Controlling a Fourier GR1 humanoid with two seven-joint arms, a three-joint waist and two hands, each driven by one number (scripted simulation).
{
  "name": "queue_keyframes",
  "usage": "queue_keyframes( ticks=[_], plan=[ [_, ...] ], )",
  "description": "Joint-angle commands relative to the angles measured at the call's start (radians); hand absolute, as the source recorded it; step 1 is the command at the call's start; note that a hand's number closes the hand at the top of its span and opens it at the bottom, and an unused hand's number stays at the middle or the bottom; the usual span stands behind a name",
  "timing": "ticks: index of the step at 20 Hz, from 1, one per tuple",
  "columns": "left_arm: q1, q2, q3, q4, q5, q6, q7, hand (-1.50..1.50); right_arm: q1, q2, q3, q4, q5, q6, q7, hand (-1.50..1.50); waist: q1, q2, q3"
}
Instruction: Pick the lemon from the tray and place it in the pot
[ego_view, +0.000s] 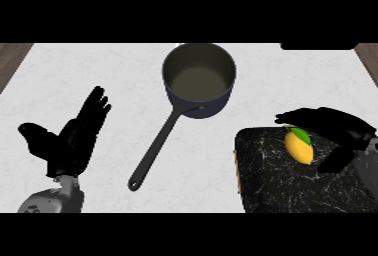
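The lemon (299, 145) lies on the dark marbled tray (273, 175) at the worktop's (111, 65) right. The right hand (336, 131) arches over it, fingers curved around but not clasping it. The left hand (74, 137) rests with fingers straight, left of the long-handled pot (198, 75)

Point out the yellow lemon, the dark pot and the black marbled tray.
yellow lemon (299, 147), head view, middle of its peel.
dark pot (179, 90), head view, outer wall.
black marbled tray (269, 175), head view, bare surface.
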Motion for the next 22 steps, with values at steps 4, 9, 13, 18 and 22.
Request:
queue_keyframes(
  ticks=[4,9,13,18,22],
  plan=[
    [-0.032,0.009,0.033,0.004,0.003,-0.014,0.021,0.00,0.014,0.044,-0.029,0.000,-0.006,-0.043,-0.119,1.50,-0.003,0.000,0.000],
    [-0.010,-0.015,0.027,-0.043,0.000,-0.008,0.047,0.00,0.032,0.047,-0.059,0.008,0.021,-0.065,-0.181,1.50,-0.002,-0.001,0.000],
    [0.004,0.000,0.044,0.002,0.008,-0.032,-0.002,0.00,0.051,0.181,-0.088,-0.061,0.009,-0.039,0.151,1.50,-0.010,-0.004,-0.002],
    [0.024,0.008,0.072,-0.006,-0.022,0.022,0.031,0.00,0.217,0.274,-0.257,0.020,0.044,-0.178,0.500,1.50,-0.153,-0.030,-0.013],
    [0.049,0.013,0.084,-0.007,-0.025,0.030,0.035,0.00,0.243,0.357,-0.306,-0.070,0.109,-0.285,0.740,1.50,-0.160,-0.048,-0.020]
  ],
)
